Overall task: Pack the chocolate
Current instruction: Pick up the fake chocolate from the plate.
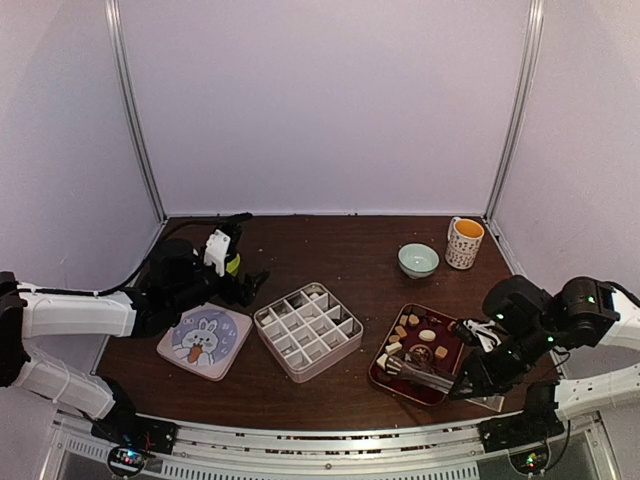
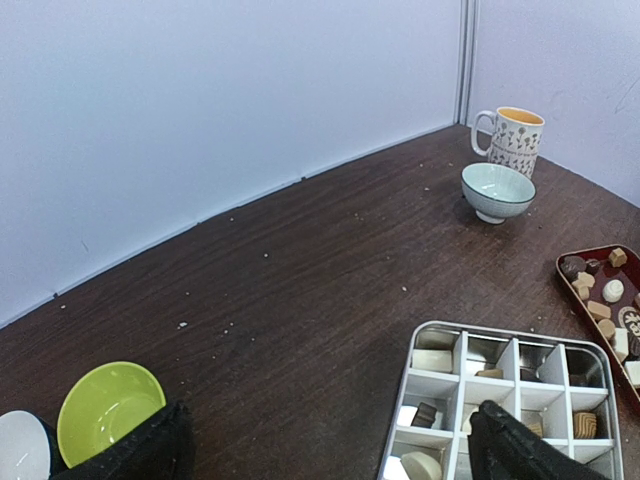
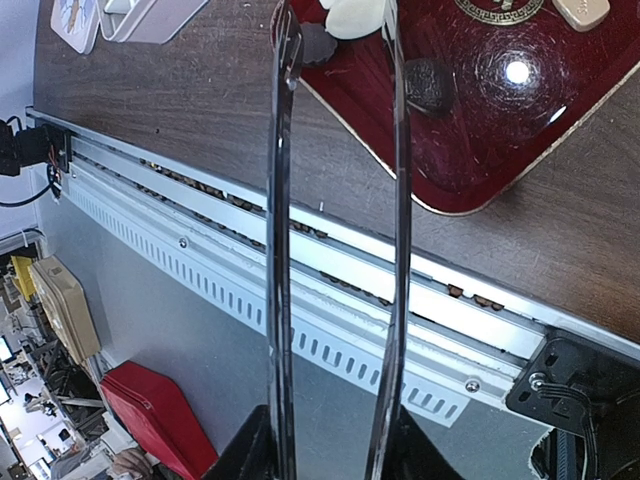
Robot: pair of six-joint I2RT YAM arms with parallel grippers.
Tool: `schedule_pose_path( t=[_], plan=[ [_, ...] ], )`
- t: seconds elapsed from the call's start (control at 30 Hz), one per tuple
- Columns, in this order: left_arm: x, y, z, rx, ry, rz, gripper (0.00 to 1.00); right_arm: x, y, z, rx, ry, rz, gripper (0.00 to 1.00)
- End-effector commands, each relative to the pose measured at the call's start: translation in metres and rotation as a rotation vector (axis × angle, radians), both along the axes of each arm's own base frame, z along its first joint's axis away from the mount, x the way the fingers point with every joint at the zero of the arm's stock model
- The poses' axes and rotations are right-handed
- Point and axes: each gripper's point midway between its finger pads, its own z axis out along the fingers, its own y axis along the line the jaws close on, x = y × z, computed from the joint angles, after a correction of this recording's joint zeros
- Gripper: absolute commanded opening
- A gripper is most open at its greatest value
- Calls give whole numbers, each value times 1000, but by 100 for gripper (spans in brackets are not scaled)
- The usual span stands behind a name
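I count one mug (image 1: 464, 243), one pale blue bowl (image 1: 418, 260), one green bowl (image 2: 108, 410), one white bowl (image 2: 20, 445), one red tray (image 1: 380, 382), one sixteen-cell box (image 2: 510, 333), one bunny lid (image 1: 204, 341) and one pair of tongs (image 3: 283, 250). Chocolates (image 1: 428, 335) on the tray: about nine, though they're hard to separate from above.

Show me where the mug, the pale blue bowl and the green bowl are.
mug (image 2: 517, 150), left wrist view, on its patterned side.
pale blue bowl (image 2: 498, 205), left wrist view, on its outer wall.
green bowl (image 2: 105, 410), left wrist view, on its inner wall.
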Motion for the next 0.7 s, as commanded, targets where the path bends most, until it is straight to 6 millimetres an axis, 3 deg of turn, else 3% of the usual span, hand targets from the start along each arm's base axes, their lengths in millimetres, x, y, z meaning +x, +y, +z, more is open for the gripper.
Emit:
schedule_pose_path(
  t=[0.0,0.67],
  plan=[
    [3,-4,13,-18,-38,-6,98,-1,5,0,12,12,7,33],
    [3,-5,14,-18,-40,-7,98,14,8,-5,-9,-4,-67,33]
  ],
)
